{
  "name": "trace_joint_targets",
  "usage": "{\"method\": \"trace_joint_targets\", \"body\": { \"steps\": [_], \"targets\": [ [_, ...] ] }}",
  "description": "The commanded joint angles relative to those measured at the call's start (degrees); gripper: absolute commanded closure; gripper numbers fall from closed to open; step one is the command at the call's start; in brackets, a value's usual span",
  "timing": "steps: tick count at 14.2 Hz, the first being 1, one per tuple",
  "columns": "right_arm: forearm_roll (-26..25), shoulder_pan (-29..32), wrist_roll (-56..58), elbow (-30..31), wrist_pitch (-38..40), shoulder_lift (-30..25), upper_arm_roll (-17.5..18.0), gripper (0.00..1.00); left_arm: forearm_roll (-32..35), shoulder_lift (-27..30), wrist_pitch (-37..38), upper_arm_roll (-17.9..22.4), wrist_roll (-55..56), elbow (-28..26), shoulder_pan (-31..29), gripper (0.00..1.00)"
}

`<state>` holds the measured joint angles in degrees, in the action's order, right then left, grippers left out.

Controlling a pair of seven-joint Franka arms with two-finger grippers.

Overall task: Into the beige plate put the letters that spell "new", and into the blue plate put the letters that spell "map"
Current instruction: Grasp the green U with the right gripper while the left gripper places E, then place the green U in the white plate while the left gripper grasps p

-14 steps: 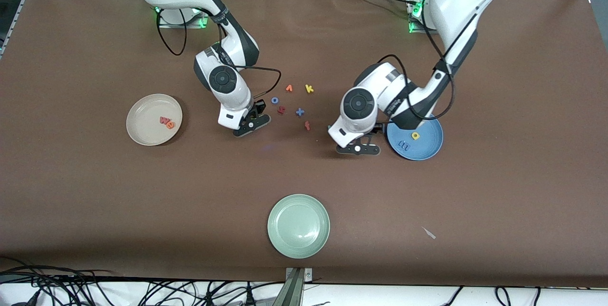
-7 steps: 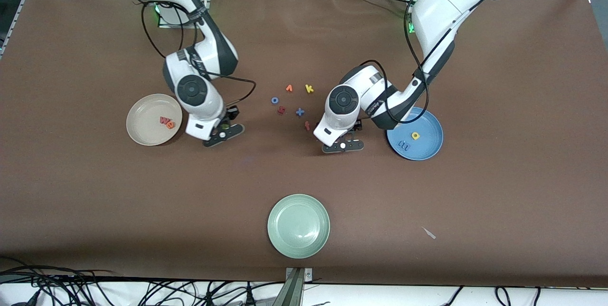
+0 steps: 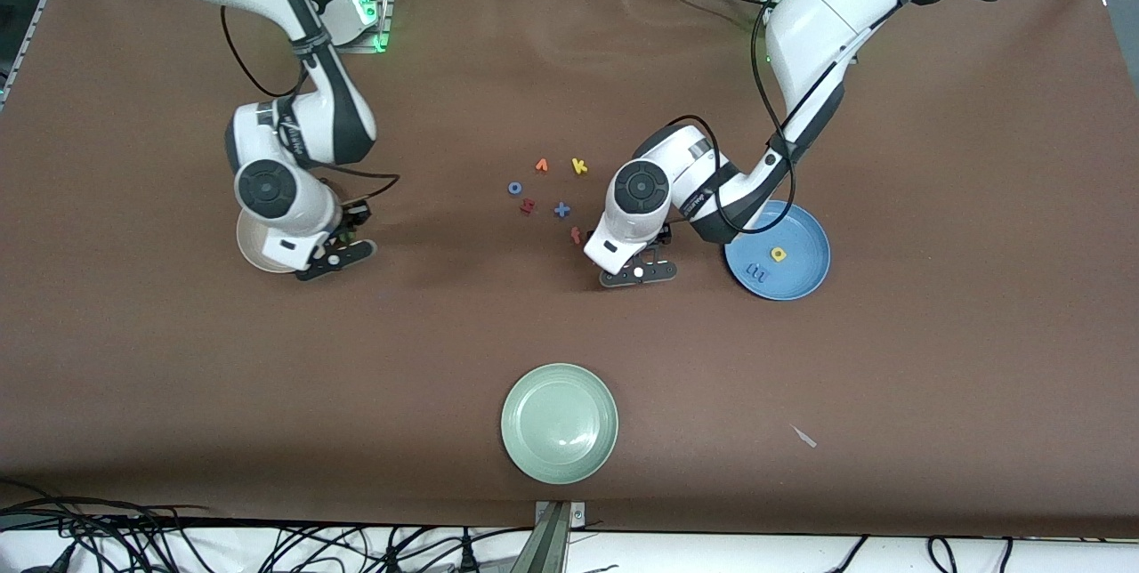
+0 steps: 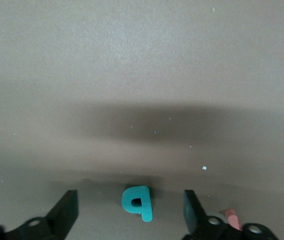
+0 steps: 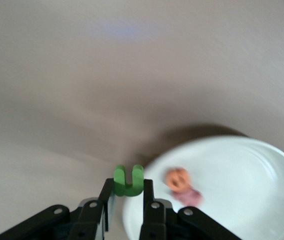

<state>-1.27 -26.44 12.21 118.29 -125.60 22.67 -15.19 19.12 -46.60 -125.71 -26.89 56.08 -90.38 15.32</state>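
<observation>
Here, round glossy beige plate (image 3: 252,250)

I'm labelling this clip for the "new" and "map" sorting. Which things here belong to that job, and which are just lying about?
Job:
- green "n", held in the right gripper at the beige plate
- orange "e", pink "w" in that plate
- teal "p", between the open left gripper's fingers
- blue "m", yellow "a" in the blue plate

Lying about:
- green plate
- yellow "k"
- blue "o", "x"

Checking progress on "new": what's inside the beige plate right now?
In the right wrist view, the beige plate holds the orange "e" and salmon-pink "w". The right gripper holds the green "n" at its rim, not inside.
</observation>
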Motion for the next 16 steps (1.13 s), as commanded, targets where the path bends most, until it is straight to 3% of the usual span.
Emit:
{"method": "trace_joint_targets", "body": {
  "steps": [1,2,4,5,6,9,10,13,14,16],
  "targets": [
    [-0.7,-0.5,4.8,0.8,3.0,-1.8,-3.4,0.97,-1.4,-0.1,-0.5,0.2,0.3,-0.4,0.3,0.15],
    [-0.6,-0.5,6.1,0.9,3.1,-1.4,-4.8,0.96,-1.5,-0.1,-0.5,0.2,-0.1,-0.6,0.2,0.23],
    [-0.3,0.6,6.4,1.0,3.2,-0.1,-5.5,0.82,-1.5,-0.5,-0.5,0.2,-0.3,-0.6,0.3,0.26],
    [-0.1,1.2,6.0,1.0,3.4,0.1,-5.5,0.57,-2.3,-0.8,-0.5,0.2,-0.3,-0.6,0.3,0.26],
    [0.4,1.0,5.5,0.6,5.0,0.1,-5.5,0.01,-3.4,-0.9,-0.6,0.1,-0.4,-0.5,0.3,0.26],
    [1.2,1.0,5.4,-5.3,13.9,-0.1,-5.4,0.0,-4.9,-1.1,-0.8,0.2,-0.6,-0.5,0.3,0.29],
    [1.2,0.8,5.4,-7.5,16.8,0.0,-5.4,0.0,-4.9,-1.1,-0.8,0.1,-0.6,-0.5,0.3,0.37],
    [1.2,0.4,5.4,-14.4,24.6,0.0,-4.9,0.0,-5.0,-1.1,-0.8,0.2,-0.7,-0.5,0.3,0.83],
    [1.2,0.3,5.4,-16.1,26.5,0.0,-4.9,0.0,-4.8,-1.1,-0.8,0.2,-0.7,-0.4,0.3,0.91],
    [1.2,-0.4,5.3,-18.7,30.5,-0.3,-4.9,0.0,-4.4,-1.1,-0.8,0.2,-1.8,-0.3,0.2,0.96]
  ]
}}
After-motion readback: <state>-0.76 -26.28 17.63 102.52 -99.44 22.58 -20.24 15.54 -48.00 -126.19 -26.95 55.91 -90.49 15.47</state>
